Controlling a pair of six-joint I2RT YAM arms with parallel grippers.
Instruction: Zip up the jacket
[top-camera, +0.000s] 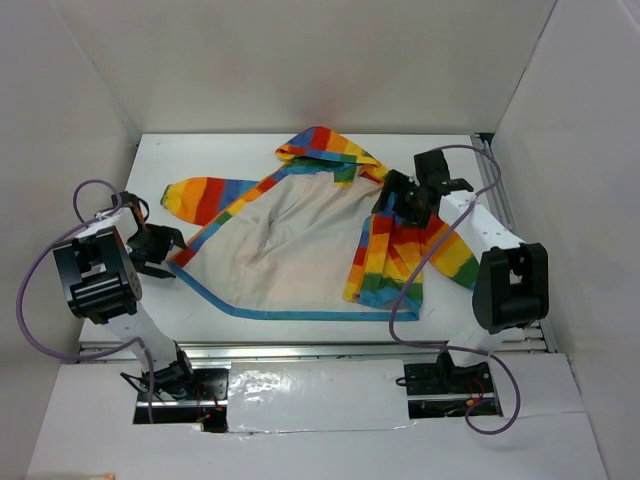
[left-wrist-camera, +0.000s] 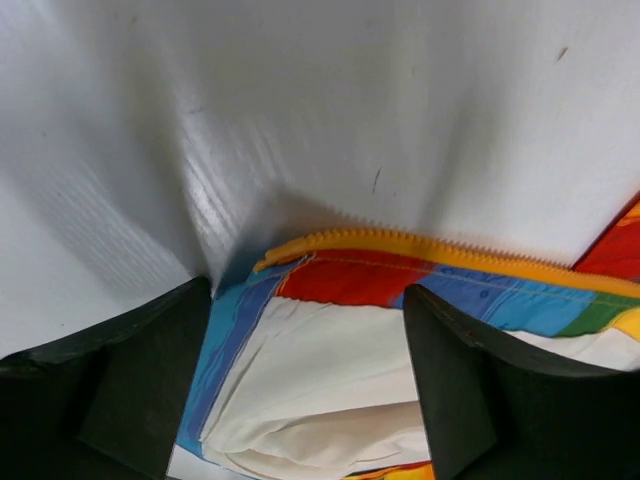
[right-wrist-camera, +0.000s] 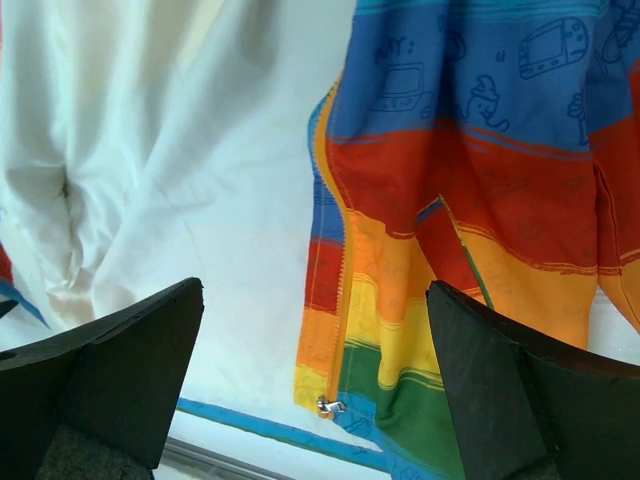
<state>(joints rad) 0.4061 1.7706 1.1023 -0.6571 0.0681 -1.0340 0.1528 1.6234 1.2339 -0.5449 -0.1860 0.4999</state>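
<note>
The rainbow-striped jacket (top-camera: 290, 240) lies spread open on the white table, white lining up. Its right front panel (top-camera: 385, 265) is folded over, stripes up. My left gripper (top-camera: 172, 253) is open at the left panel's bottom corner. In the left wrist view that corner, with its blue hem (left-wrist-camera: 235, 330) and orange zipper teeth (left-wrist-camera: 450, 250), lies between the wide-apart fingers (left-wrist-camera: 130, 380), untouched by either. My right gripper (top-camera: 392, 195) hovers open above the right panel. The right wrist view shows the orange zipper edge (right-wrist-camera: 342, 300) and the metal slider (right-wrist-camera: 330, 405) at its bottom end.
The hood (top-camera: 325, 150) points toward the back wall and a striped sleeve (top-camera: 205, 195) reaches left. White walls close in the table on three sides. A metal rail (top-camera: 300, 350) runs along the front edge. Purple cables (top-camera: 420, 270) loop from both arms.
</note>
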